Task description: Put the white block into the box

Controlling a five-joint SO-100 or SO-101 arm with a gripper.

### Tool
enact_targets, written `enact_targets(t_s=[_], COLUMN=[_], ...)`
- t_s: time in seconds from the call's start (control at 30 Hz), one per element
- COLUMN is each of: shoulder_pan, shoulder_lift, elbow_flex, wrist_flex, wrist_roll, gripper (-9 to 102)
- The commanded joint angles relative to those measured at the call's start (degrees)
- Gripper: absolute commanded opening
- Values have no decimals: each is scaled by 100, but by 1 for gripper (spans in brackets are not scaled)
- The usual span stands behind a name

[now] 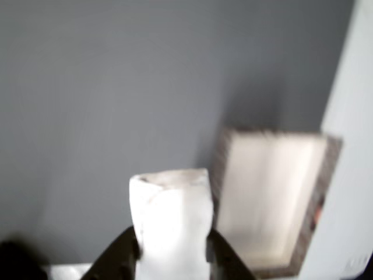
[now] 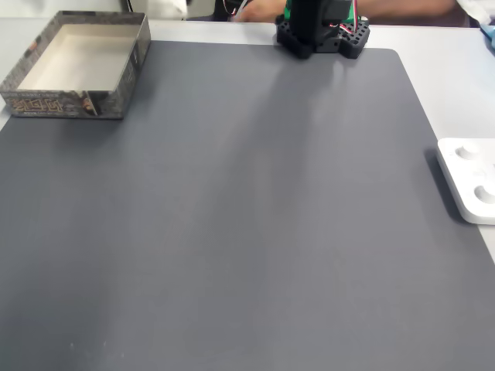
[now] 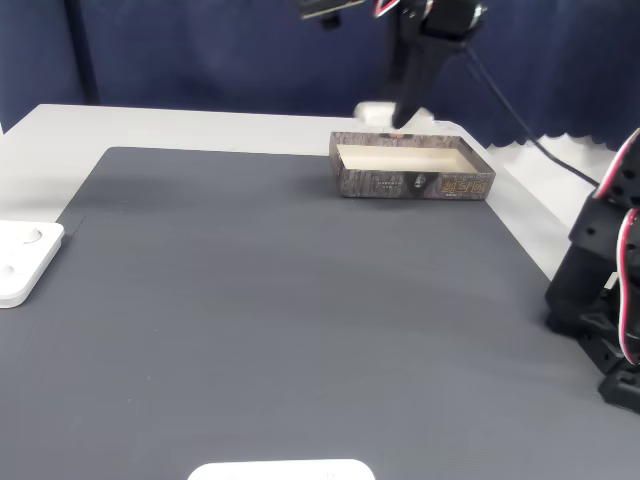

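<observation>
white block (image 1: 170, 224) | long axis upward in other view | fingers (image 1: 125, 251) clamped on it | beside box (image 1: 317, 201)

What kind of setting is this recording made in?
Most likely an indoor hobby or lab workbench: a pale table covered by a dark grey mat, a blue curtain behind it, and a small arm's base at the mat's edge.

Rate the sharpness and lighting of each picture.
Other view: soft and motion-blurred, the white block in the hand overexposed, the box edges smeared. A fixed view: sharp, even light, the box crisp. Another fixed view: fairly sharp, the hand above the box blurred.
</observation>
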Motion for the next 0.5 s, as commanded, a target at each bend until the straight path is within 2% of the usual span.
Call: enact_targets(t_s=[0.0,0.27,0.47], shoulder_pan=[606,1591,2048], shoulder_lift=[185,-598,-1573], elbow_flex=[-255,-694,-1617], wrist_flex=[44,-18,-18], wrist_roll=[431,1239,1969], gripper=[-2,-2,-2])
